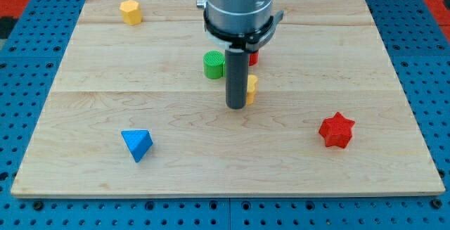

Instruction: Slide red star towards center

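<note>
Six small blocks scattered on a pale wooden board [365, 61], set on a blue perforated table [21, 82]. Red star [336, 130] lying toward the view's lower right, well apart from everything else, resting flat with one point aimed at the view's top; roughly as wide as tall, so no clear long axis to report. Blue block [137, 144], wedge or pyramid shaped, toward the view's lower left, its narrow end aimed at the view's bottom. Yellow block [130, 11], roughly hexagonal, near the view's top left corner of the board. Green cylinder [214, 65] near the middle, just left of the dark rod. Second yellow block [251, 88] peeking out from behind the rod's right edge, shape not clear. Second red block [254, 56] mostly hidden behind the rod and its grey mount, shape impossible to tell. My tip [235, 107] down near the board's centre, just beside the small yellow block, below and to the right of the green cylinder, well apart from the red star. No claw fitted, only the straight rod, so nothing held.
</note>
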